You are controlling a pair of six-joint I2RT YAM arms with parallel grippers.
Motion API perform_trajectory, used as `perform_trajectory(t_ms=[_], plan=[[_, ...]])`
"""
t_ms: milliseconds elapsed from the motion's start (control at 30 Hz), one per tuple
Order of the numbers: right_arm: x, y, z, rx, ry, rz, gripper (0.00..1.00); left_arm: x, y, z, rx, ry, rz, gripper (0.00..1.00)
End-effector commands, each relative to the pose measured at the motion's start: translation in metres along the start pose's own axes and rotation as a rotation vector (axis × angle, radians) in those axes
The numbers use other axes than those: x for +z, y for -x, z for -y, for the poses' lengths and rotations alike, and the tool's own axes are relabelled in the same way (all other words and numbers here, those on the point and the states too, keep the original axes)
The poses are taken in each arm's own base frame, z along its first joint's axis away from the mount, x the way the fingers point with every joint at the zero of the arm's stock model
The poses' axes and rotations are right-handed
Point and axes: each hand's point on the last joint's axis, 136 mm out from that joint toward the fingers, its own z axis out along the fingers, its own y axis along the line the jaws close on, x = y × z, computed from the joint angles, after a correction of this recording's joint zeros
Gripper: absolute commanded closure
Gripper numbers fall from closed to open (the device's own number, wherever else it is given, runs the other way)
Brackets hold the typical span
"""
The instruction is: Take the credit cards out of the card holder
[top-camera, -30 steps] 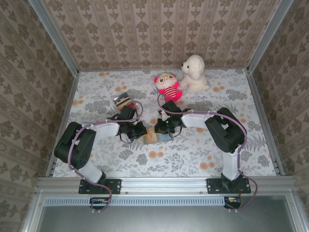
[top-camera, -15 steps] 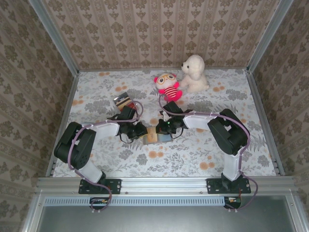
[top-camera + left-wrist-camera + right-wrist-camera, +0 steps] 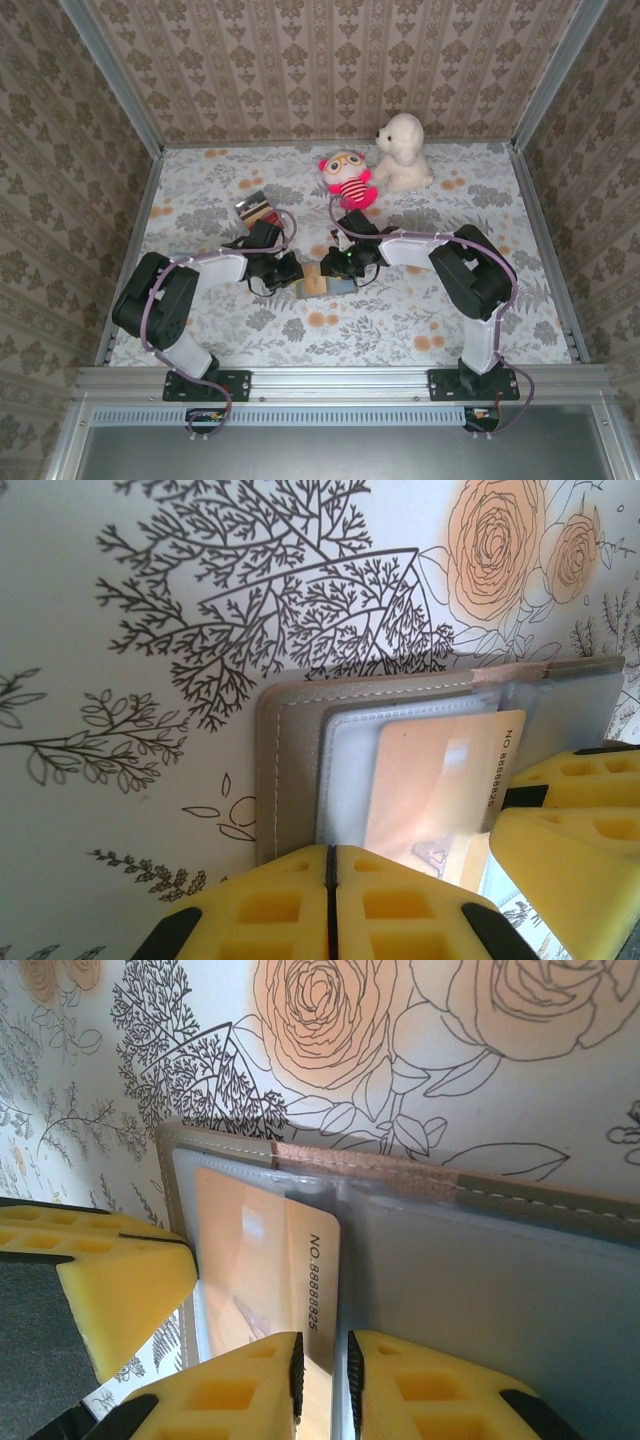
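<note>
On the floral table (image 3: 400, 320), seen from above with the card holder (image 3: 338, 286) as the centre of the dial, a small stack of loose credit cards (image 3: 257, 211) lies well apart at ten o'clock. A dark card and a shiny one show in it.

The left gripper (image 3: 292, 272) meets the holder from nine o'clock. In its wrist view the left gripper (image 3: 332, 865) is clenched. Its yellow fingers (image 3: 400, 905) are pressed flat together at six o'clock of the frame, over the near edge of the open card holder (image 3: 290, 770). Nothing shows between them.

The holder lies open and flat near the table's middle, between the two grippers. A gold-brown card (image 3: 440, 790) juts partway out of its clear pocket, with a printed number along the card's three o'clock edge.

The right gripper (image 3: 328, 266) comes down on the holder from about two to three o'clock. In its wrist view the right gripper (image 3: 320, 1355) is released. Its jaws stand a narrow slit apart at six o'clock of the frame, and the corner of the gold-brown card (image 3: 260, 1250) ends right at that slit. The grey leaf of the card holder (image 3: 480, 1280) spreads toward three o'clock.

Farther right and back, a pink owl plush (image 3: 348, 178) sits at twelve o'clock. A white dog plush (image 3: 402, 152) is just beside it at one o'clock.
</note>
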Motion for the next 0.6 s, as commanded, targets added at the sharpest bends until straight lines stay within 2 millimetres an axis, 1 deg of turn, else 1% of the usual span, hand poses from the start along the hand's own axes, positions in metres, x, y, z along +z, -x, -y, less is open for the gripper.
perform_trajectory(t_ms=[0,300,467,567], plan=[[0.009,-0.01,0.008,0.021,-0.024,-0.057,0.76,0.009,-0.016,-0.031,-0.017,0.108,-0.051,0.92],[0.015,-0.012,-0.002,0.007,0.048,-0.075,0.8,0.013,-0.02,-0.038,-0.022,0.13,-0.072,0.93],[0.013,-0.01,-0.003,0.005,0.052,-0.064,0.85,0.012,-0.019,-0.039,-0.021,0.134,-0.072,0.94],[0.007,-0.006,0.0,0.007,0.042,-0.041,0.89,0.011,-0.018,-0.038,-0.014,0.132,-0.065,0.92]])
